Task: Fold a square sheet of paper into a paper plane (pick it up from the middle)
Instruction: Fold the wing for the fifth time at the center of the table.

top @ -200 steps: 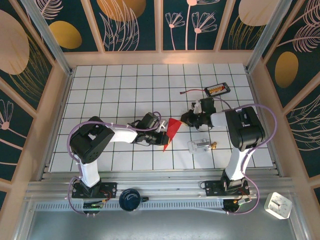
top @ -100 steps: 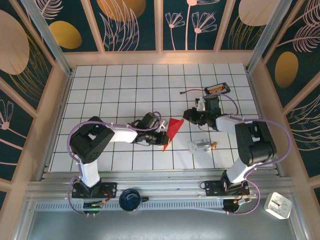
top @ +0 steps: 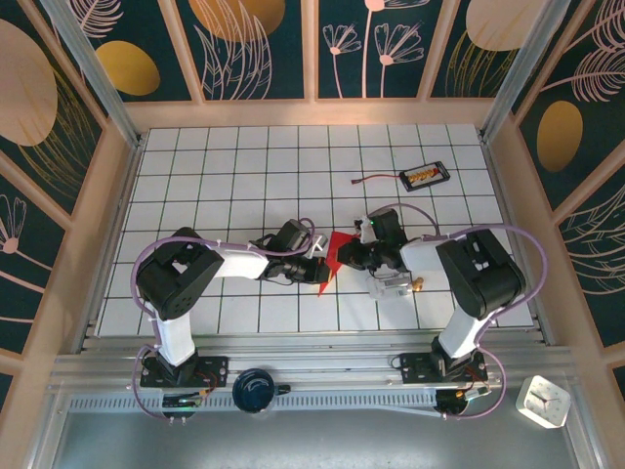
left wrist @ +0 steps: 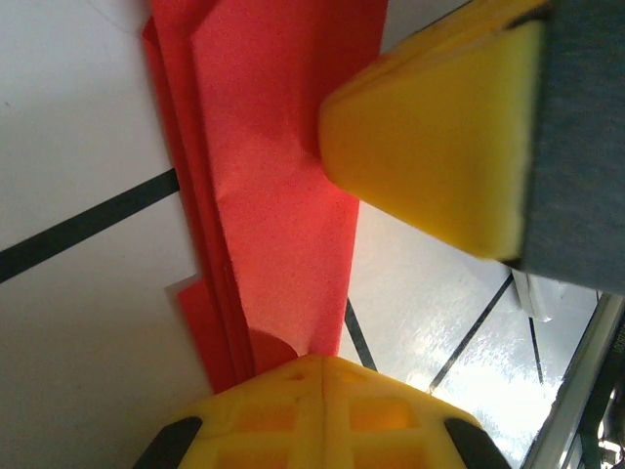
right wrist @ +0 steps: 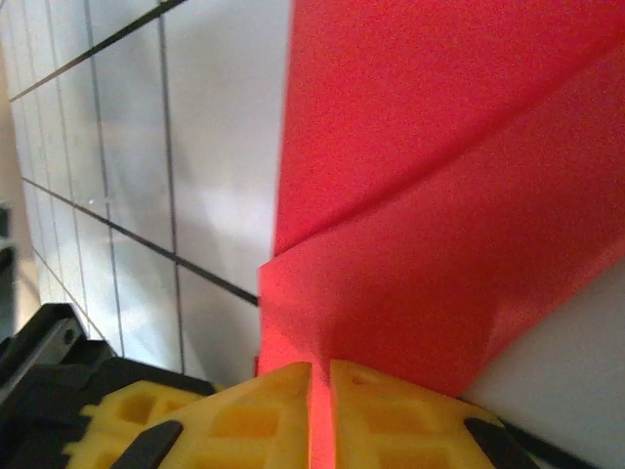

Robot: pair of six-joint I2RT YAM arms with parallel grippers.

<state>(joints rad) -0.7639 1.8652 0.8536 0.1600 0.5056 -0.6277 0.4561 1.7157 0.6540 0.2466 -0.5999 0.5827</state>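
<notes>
At the middle of the worktop point(top: 244, 166), the part-folded red paper point(top: 333, 250) sits between the arms, left pincer point(top: 316, 265) clamped on it and right pincer point(top: 349, 256) moving over it, slightly open.

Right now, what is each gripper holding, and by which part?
Only the left gripper holds the folded red paper: it pinches its left edge; the right gripper holds nothing.
</notes>
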